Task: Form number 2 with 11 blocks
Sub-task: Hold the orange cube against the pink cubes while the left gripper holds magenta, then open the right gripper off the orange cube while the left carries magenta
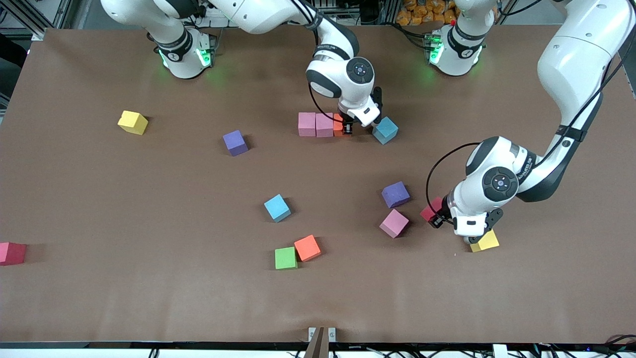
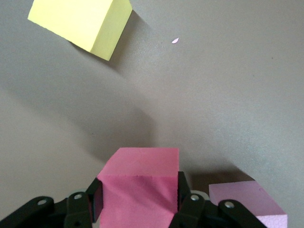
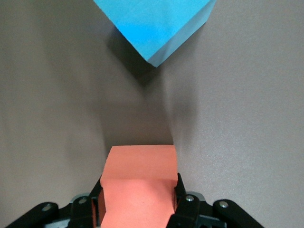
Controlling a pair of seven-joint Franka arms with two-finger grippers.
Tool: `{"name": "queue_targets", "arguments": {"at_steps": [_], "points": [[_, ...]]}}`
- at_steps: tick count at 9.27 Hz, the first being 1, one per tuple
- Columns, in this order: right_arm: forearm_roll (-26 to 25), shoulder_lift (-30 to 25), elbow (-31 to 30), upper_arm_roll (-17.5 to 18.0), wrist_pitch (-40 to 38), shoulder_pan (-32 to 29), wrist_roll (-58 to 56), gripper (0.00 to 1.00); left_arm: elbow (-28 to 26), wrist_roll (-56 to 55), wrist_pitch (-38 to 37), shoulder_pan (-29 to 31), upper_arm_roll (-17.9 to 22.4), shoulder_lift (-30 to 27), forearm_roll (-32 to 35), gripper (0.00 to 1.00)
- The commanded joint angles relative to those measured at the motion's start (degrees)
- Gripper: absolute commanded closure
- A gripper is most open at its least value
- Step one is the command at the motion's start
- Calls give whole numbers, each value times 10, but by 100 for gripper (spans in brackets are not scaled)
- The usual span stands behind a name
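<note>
brown matte table with loose foam cubes scattered on it. right gripper is down at the row forming near the robots' bases, fingers clamped on an orange block that sits flush against the second of two pink blocks, all three in one line on the table; right wrist view shows the same orange block pinched between both pads, with a blue block just past it. that blue block sits turned at an angle just beside the right gripper, toward the left arm's end, not aligned with the row. left gripper is closed on a red block nearer the front camera, at the left arm's end of the table; left wrist view shows the red block gripped on two sides, whether it touches the table i cannot tell. a yellow block lies just beside that gripper, partly under the wrist, and a pink block and purple block sit near it toward the table middle. other loose cubes: second blue block mid-table, green block touching a second orange block nearer the camera, second purple block, second yellow block toward the right arm's end, and a dark pink-red block at the table edge on that end. the number 2 so far is just the three-cube row.
</note>
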Motion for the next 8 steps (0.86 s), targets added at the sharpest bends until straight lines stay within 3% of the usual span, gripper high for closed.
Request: {"name": "queue_targets", "arguments": {"at_steps": [1, 8], "points": [[-11, 8, 12, 3, -5, 0, -39, 0, -3, 15, -7, -3, 3, -11, -16, 100], [-2, 2, 17, 5, -16, -6, -36, 0, -2, 55, -7, -10, 2, -14, -14, 100]]}}
